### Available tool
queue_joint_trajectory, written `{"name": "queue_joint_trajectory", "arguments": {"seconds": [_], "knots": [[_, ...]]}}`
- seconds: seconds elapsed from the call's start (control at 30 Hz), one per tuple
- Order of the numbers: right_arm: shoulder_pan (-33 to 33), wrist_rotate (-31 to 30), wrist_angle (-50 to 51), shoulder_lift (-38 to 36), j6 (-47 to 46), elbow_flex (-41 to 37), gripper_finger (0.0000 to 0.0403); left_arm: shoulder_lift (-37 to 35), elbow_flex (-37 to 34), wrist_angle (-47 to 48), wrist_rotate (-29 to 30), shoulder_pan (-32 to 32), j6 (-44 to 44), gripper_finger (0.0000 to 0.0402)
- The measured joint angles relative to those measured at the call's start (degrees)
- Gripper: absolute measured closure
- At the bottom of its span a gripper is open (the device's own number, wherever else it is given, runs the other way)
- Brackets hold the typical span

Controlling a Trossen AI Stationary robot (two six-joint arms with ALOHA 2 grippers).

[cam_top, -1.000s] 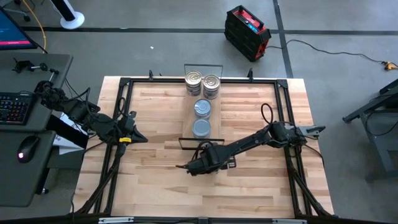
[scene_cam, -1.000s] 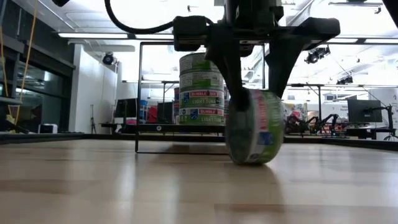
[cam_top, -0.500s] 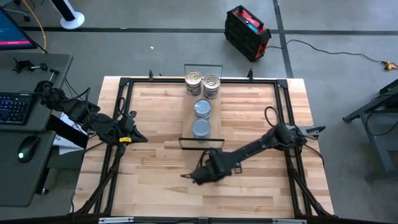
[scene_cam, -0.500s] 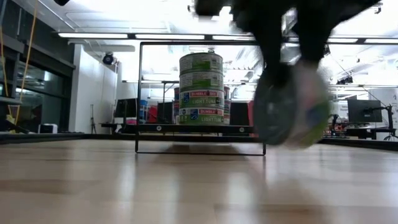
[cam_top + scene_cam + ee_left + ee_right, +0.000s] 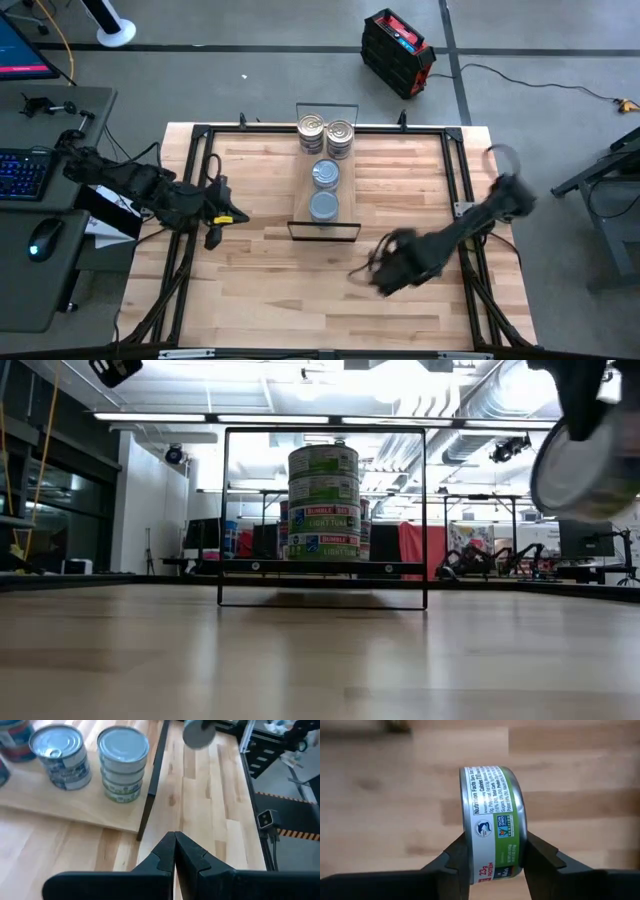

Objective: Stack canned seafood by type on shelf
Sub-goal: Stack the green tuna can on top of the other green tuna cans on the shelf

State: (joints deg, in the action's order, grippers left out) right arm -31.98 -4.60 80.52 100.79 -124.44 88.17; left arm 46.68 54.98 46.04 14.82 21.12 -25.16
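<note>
The left gripper [image 5: 213, 238] is located over the left part of the table [image 5: 250, 300], beside the black frame rail, with its fingers [image 5: 167, 851] pressed together and nothing between them.

At the table's middle, toward the far edge, the shelf [image 5: 322, 180] is found, a light-wood plank with thin black wire frames at its two short ends. Four stacks of tins are seen on it. Two stacks with shiny ring-pull lids [image 5: 311, 127] stand side by side at the far end. Nearer, a blue-grey-topped stack [image 5: 326, 173] and a second one [image 5: 323, 206] are lined up along the plank. In the low view, the nearest stack [image 5: 323, 503] is seen several tins high, with green-labelled tins all the way down.

To the right of the shelf, over the table's near right area, the right gripper [image 5: 390, 272] is seen blurred. One tin [image 5: 493, 822] is clamped between its fingers [image 5: 455, 860], held on edge with the green label and nutrition panel facing the wrist camera. In the low view, this tin [image 5: 585, 465] is observed lifted clear of the table, well apart from the shelf.
</note>
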Motion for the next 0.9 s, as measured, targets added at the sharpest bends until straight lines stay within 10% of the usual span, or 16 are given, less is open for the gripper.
{"name": "queue_joint_trajectory", "arguments": {"seconds": [0.4, 0.7, 0.9], "knots": [[11.0, -29.6, -16.6, -40.4, 13.8, -32.7, 0.0287, 1.2, 0.0, -15.8, 3.3, -0.6, -4.3, 0.0401], [25.6, -18.8, -77.5, -50.4, 51.0, -50.7, 0.0287, 5.3, 0.0, -36.8, 18.8, -0.6, -7.9, 0.0401], [29.4, -11.5, -88.5, -40.8, 56.5, -48.5, 0.0287, 6.6, 0.0, -43.5, 21.2, -0.6, -6.5, 0.0401]]}}
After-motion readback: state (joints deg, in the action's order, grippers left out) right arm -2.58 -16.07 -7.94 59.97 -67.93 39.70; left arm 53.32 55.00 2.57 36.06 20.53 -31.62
